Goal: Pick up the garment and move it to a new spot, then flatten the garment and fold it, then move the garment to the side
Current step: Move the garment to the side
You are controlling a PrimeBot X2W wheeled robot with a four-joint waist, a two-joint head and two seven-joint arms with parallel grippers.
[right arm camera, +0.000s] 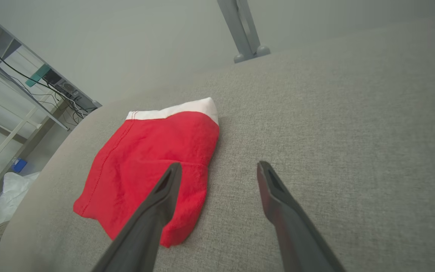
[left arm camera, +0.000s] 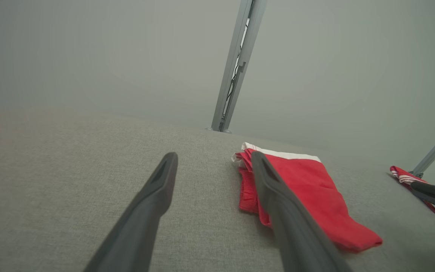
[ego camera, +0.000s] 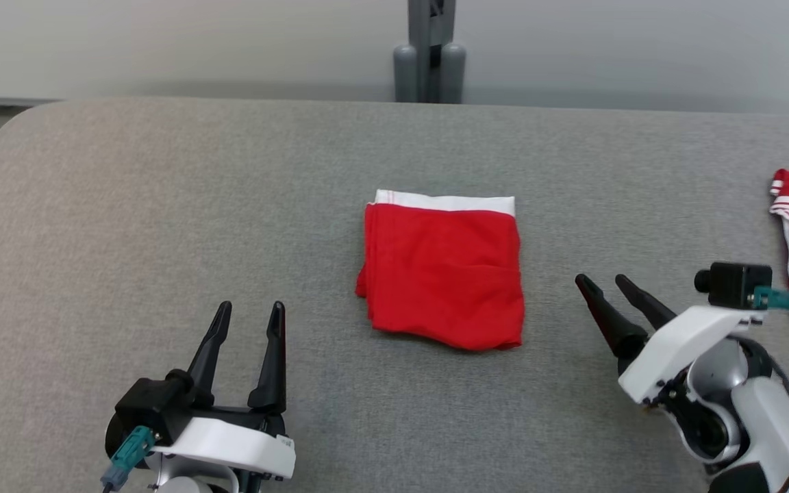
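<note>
Left gripper (ego camera: 251, 306) wide open, empty, fingers pointing straight ahead over the grey fabric-covered table (ego camera: 161, 205). Right gripper (ego camera: 600, 279) spread too, holding nothing, forearm angled inward. Folded red cloth garment w/ white waistband (ego camera: 444, 274) lies mid-table between them, untouched.

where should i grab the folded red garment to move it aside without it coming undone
The folded red garment lies flat on the table; its right edge looks like a clean fold, its left shows stacked loose layers. So probably pinch the right edge through all layers, coming in low from the right with the open right hand.
</note>
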